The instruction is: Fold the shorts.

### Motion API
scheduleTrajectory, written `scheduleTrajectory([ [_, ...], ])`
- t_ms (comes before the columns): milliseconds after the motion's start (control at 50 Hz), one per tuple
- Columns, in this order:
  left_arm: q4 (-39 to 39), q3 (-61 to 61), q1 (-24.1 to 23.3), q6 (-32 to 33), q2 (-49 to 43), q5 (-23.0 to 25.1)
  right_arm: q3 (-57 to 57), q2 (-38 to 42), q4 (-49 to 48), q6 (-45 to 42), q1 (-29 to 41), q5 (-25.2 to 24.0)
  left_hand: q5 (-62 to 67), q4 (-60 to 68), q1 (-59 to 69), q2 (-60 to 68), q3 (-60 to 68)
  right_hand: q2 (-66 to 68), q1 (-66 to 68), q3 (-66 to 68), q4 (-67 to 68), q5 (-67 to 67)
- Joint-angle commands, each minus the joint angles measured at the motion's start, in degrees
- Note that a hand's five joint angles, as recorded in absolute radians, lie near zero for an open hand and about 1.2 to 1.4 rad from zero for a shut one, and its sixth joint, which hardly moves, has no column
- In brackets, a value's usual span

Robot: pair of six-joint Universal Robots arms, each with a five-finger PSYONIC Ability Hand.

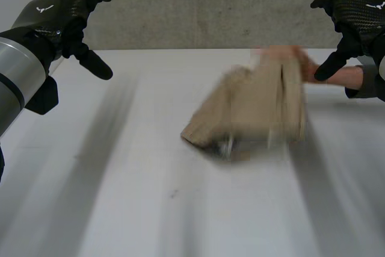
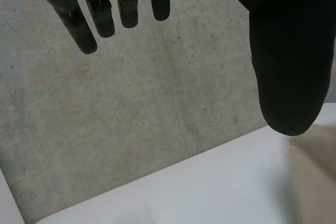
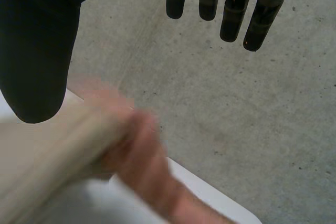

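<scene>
Black left hand is raised above the white table, fingers loosely spread, holding nothing. Tan shorts lie bunched and blurred right of table centre; a person's hand grips their far right edge. Right hand hangs above that, fingers straight, empty.

shorts: plain tan. table under the shorts: white. wall behind the shorts: mottled grey (fine dark speckle). left hand and right hand, either side of the shorts: black with a weave pattern and a small white mark. left arm: grey.
</scene>
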Motion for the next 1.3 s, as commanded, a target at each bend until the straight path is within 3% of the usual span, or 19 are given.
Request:
scheduleTrajectory([
  [20,0.0,0.0,-0.1,0.0,0.0,0.0,0.0,-0.1,0.0,0.0,0.0,0.0,-2.6,-1.6,0.3,-1.5,-0.4,-0.5,2.0,-2.3,-3.3,-3.5],
  [940,4.8,-2.1,-0.3,0.4,-1.4,0.1,1.6,0.3,-1.4,0.0,0.6,-0.4,-2.6,-1.6,0.3,-1.5,-0.4,-0.5,2.0,-2.3,-3.3,-3.5],
  [1140,13.8,-5.5,-1.3,0.4,-8.0,0.7,2.5,2.0,-1.6,-1.5,0.5,-6.2,-1.0,-0.1,1.9,0.1,1.2,-0.5,2.0,-2.3,-3.3,-3.5],
  [1300,23.5,-2.5,-5.7,3.1,-20.1,6.1,3.8,3.0,-1.5,-5.8,0.6,-6.8,-0.5,0.5,2.4,0.6,1.7,-0.5,2.0,-2.3,-3.3,-3.5],
])
